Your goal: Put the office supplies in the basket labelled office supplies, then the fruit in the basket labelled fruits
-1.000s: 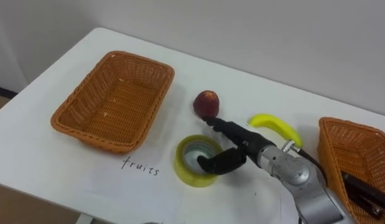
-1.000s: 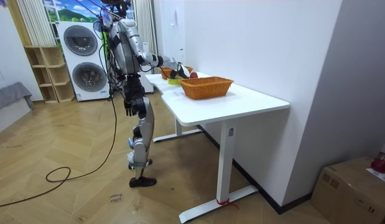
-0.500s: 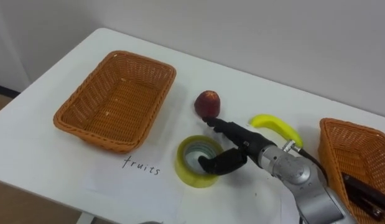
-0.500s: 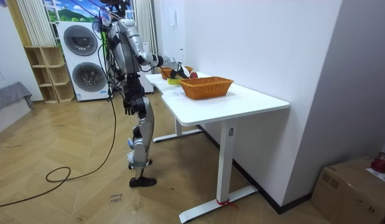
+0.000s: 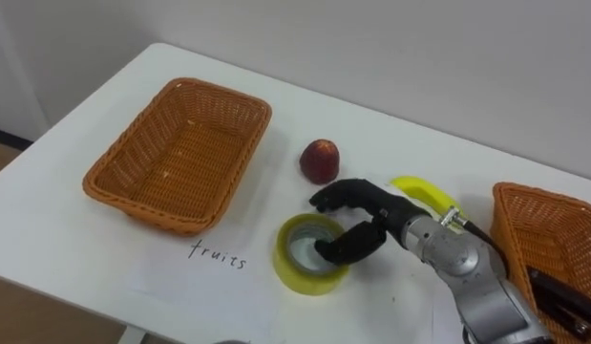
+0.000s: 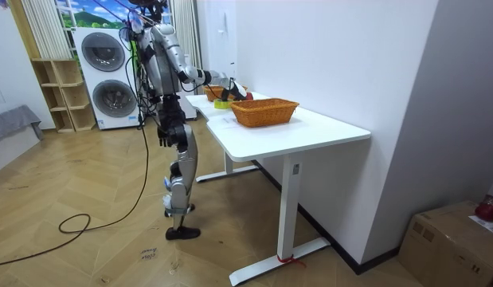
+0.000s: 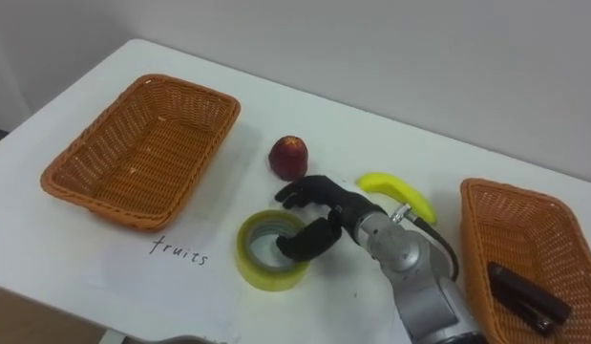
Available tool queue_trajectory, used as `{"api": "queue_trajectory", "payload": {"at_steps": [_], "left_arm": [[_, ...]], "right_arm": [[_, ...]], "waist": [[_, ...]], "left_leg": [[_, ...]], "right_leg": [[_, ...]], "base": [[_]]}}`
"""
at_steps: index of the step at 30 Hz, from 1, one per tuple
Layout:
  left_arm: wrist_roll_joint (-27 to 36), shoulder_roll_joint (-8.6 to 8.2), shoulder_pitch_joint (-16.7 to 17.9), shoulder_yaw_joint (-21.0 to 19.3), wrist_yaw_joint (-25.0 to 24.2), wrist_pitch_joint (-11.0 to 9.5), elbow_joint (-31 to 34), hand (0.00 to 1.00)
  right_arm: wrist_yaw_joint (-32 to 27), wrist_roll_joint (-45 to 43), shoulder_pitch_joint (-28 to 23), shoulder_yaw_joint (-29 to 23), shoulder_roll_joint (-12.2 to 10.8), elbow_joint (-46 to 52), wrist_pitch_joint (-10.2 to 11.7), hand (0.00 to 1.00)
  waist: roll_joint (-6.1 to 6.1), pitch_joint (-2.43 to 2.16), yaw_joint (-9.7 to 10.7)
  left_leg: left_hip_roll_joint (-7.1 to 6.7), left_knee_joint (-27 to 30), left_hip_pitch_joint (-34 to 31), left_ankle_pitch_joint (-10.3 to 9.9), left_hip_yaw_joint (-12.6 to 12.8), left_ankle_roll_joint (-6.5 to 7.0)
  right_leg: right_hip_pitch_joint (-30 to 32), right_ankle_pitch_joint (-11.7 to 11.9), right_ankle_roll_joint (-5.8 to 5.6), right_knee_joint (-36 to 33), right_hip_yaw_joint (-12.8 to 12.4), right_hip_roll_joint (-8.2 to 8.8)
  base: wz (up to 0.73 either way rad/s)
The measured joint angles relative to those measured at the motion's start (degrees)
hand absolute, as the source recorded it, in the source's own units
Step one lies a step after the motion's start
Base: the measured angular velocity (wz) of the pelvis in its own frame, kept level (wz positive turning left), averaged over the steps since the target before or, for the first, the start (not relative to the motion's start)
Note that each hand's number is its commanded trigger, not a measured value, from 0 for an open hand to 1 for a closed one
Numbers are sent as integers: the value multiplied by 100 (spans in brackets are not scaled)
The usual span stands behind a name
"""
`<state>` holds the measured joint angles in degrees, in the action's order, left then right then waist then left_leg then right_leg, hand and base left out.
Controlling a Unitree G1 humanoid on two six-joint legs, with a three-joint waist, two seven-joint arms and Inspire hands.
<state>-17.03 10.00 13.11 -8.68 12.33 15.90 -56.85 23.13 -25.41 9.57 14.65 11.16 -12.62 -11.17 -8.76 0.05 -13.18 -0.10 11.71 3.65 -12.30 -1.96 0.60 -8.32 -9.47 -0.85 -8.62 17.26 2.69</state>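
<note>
Curled fingers (image 5: 338, 196) of the right hand (image 5: 376, 222) arch over the far right rim of a yellow tape roll (image 5: 297, 275), thumb inside the ring; whether they grip it cannot be told. The roll lies on the white bench (image 5: 75, 258). Just beyond are a red fruit (image 5: 319, 160) and a banana (image 5: 424, 194). A fruit basket (image 5: 133, 196) sits far left and a supplies basket (image 5: 510, 205) right. The left hand (image 6: 162, 137) hangs at the robot's side.

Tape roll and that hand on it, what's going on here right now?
The robot's right hand is on the yellow tape roll, thumb in its hole, fingers curled over the far rim; the roll lies flat on the table. The apple and banana lie loose behind it, outside the fruit basket. The left hand hangs at its side.
</note>
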Motion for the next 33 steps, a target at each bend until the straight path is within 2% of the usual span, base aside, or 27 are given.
{"api": "queue_trajectory", "payload": {"at_steps": [8, 28, 33], "left_arm": [[0, 9, -85, -4, 3, -103, -46, 0], [12, 8, -110, 102, 35, -126, -57, 0], [149, 3, -116, 103, 113, -273, -107, 0]], "right_arm": [[-100, -596, 36, 34, 25, -13, 18, 100], [-96, -369, -35, -13, 29, 17, -32, 100], [-150, -311, -192, -42, 30, 229, -11, 100]], "waist": [[-6, 1, -133], [-29, 6, -112], [1, -3, -92]], "left_leg": [[0, -8, 6, 0, -7, 1], [8, -2, -2, -2, 19, -1], [6, -1, -1, -1, 28, -1]], "right_leg": [[-6, 0, 0, 1, 0, -1], [52, 0, 0, -1, -14, -5], [17, 0, 0, -3, -84, -10]], "base": [[0], [0], [0]]}}
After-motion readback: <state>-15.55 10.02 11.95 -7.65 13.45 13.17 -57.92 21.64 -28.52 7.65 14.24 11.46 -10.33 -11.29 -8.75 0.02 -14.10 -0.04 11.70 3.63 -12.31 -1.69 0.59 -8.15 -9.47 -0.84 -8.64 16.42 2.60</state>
